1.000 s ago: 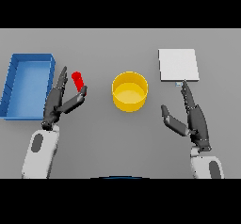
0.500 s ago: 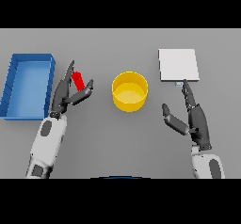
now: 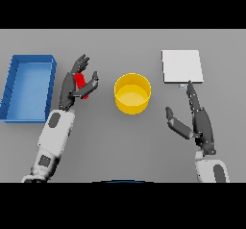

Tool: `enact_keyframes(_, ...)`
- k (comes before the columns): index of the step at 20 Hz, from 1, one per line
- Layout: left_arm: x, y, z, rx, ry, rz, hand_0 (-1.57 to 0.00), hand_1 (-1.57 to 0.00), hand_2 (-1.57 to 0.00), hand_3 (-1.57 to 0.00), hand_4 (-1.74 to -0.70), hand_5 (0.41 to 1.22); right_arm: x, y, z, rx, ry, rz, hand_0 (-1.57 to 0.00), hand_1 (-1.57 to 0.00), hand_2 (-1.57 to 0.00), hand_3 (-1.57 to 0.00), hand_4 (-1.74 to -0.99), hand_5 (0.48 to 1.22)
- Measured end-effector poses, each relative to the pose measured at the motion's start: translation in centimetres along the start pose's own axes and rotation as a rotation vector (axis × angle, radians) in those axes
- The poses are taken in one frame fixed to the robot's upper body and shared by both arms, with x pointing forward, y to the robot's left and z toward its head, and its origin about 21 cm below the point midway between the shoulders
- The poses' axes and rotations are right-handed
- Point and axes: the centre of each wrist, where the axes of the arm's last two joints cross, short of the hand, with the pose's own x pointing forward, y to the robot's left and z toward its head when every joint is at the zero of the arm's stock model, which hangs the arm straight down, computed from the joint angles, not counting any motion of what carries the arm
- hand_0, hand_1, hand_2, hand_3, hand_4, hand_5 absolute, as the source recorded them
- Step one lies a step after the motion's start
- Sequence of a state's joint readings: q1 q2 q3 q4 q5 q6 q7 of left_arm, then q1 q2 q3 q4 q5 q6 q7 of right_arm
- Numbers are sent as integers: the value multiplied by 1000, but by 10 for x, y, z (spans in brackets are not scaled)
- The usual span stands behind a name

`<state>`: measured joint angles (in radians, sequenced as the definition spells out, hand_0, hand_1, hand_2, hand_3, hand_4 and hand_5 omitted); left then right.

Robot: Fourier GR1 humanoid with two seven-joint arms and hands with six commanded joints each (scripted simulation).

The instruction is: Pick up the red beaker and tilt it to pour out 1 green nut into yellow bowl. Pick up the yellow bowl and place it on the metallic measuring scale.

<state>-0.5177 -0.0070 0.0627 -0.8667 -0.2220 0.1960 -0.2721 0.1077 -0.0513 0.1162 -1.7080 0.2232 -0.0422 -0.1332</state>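
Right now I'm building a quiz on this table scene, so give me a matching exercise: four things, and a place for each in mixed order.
Things:
1. red beaker
2. yellow bowl
3. measuring scale
4. blue tray

Places:
A. far right
B. table's middle
C. far left
D. in the left hand

Pairs: 1-D, 2-B, 3-A, 4-C

White and grey arms, dark left hand, dark right hand
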Motion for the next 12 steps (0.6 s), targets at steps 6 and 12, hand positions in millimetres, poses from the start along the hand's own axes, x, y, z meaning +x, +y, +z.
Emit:
enact_keyframes(6,-8,-6,2,-1,-81,30,-1309,-1318,-1317,-1203,-1606,1119,0,-1,-4,-4,19,-8,1,1,1,1,-1232,685)
enact_keyframes(12,10,-3,-7,29,-89,22,-1502,-1505,-1504,-1475,-1706,1126,-4,3,-6,1,27,16,1,1,1,1,-1160,664)
